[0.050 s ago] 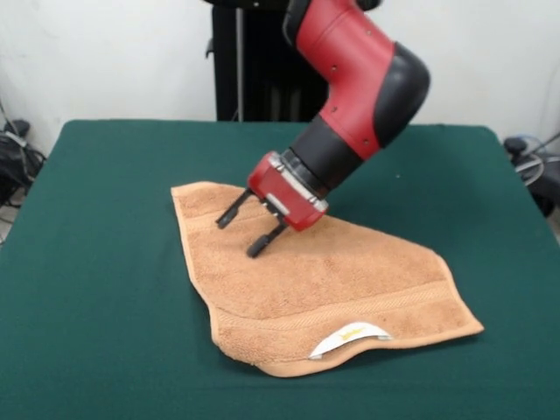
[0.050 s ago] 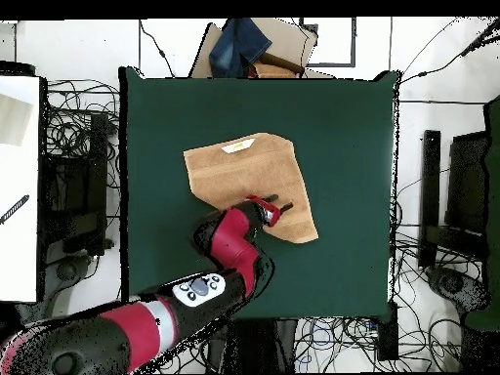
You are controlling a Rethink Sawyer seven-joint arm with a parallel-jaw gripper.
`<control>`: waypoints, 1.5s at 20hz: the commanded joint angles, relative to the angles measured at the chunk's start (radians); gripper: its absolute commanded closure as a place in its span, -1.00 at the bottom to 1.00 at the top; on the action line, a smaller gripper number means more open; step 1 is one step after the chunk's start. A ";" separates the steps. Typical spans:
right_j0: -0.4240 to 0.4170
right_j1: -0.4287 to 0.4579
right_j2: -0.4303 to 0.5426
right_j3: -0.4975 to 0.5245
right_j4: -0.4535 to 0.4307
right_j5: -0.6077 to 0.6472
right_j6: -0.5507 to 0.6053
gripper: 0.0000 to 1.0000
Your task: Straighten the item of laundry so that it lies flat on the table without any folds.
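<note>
The towel [image 1: 324,280] lies spread on the green table [image 1: 105,262], near its middle, under the gripper [image 1: 246,229]. The gripper's two black fingers [image 1: 234,210] are spread apart with nothing between them, tilted down over the towel's narrower end; whether the tips touch the cloth cannot be told. Behind them the red and black arm [image 1: 363,79] slopes up and away. The towel's white label [image 1: 350,339] with a yellow mark shows at the wider end, where the hem is turned up. In the overhead view the towel [image 2: 244,171] sits slightly skewed on the table [image 2: 156,117].
</note>
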 commanded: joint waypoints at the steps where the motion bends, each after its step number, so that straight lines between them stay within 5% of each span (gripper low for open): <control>1: -0.107 0.026 0.226 -0.046 -0.118 -0.073 0.311 -1.00; 16: -0.069 0.019 0.210 -0.018 -0.037 -0.059 0.268 -1.00; 30: -0.095 0.018 0.210 -0.017 -0.084 -0.086 0.268 -1.00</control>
